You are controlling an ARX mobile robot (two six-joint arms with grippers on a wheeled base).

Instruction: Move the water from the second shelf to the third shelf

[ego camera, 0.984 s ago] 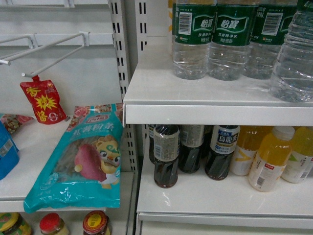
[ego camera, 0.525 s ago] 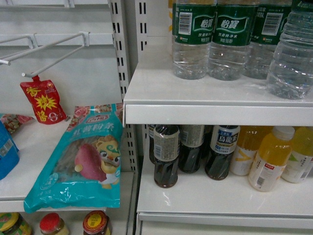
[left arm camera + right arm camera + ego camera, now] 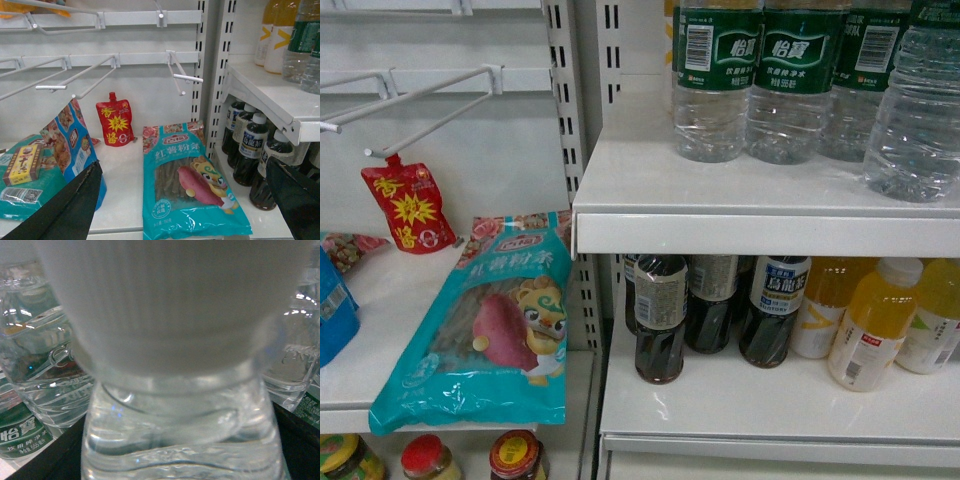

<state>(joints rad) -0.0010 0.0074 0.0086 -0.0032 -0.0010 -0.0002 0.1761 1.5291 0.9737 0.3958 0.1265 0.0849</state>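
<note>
The water (image 3: 917,120), a clear ribbed plastic bottle with a dark green label, stands at the right end of the smooth white upper shelf (image 3: 640,205), just beside three like bottles (image 3: 770,85), and fills the right wrist view from its blurred white ridged cap (image 3: 170,295) down. The right gripper's (image 3: 175,460) dark fingers (image 3: 47,460) flank its shoulders, though contact is unclear. The left gripper (image 3: 185,200) hangs spread wide over a glossy teal noodle packet (image 3: 190,185), bare shelf between the packets.
</note>
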